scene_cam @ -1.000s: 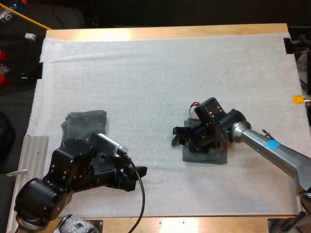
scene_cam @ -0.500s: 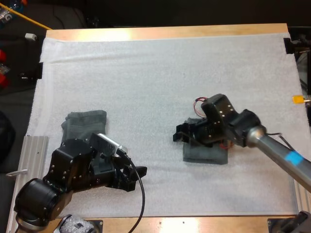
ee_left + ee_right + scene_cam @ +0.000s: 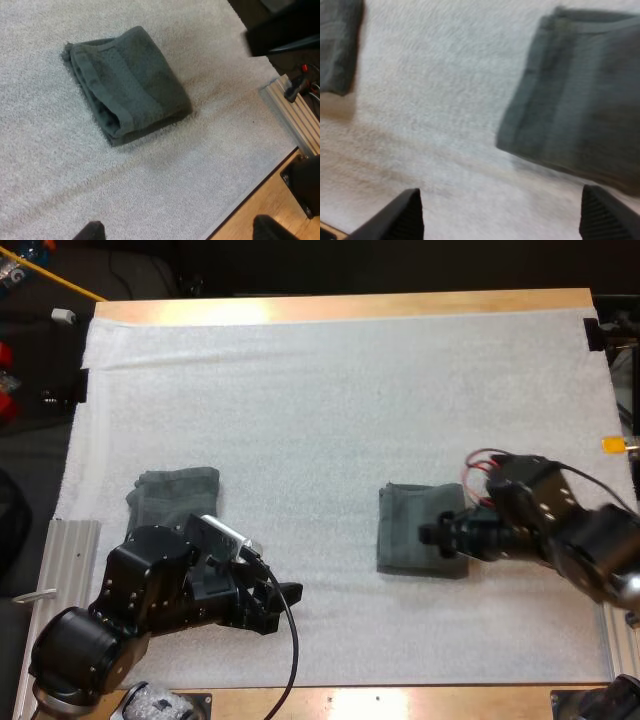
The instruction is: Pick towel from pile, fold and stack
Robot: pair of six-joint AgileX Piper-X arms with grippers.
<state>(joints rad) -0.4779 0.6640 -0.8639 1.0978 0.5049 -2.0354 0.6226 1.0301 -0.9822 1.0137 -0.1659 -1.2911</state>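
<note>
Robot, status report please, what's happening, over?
Left gripper open, empty. Right gripper open, well above folded towel. Second towel lies apart. Nothing in the way.

Right claw [image 3: 432, 536] now farther right, high above edge of folded towel [image 3: 405, 528]

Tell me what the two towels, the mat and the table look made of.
Right towel and left towel: dark grey-green terry cloth, likely cotton, matte; soft folds and a woven border band show. Mat: white and matte, probably terry cloth; its surface is finely pebbled. Table: light wood or wood veneer, slightly glossy; it catches glare at the far edge.
</note>
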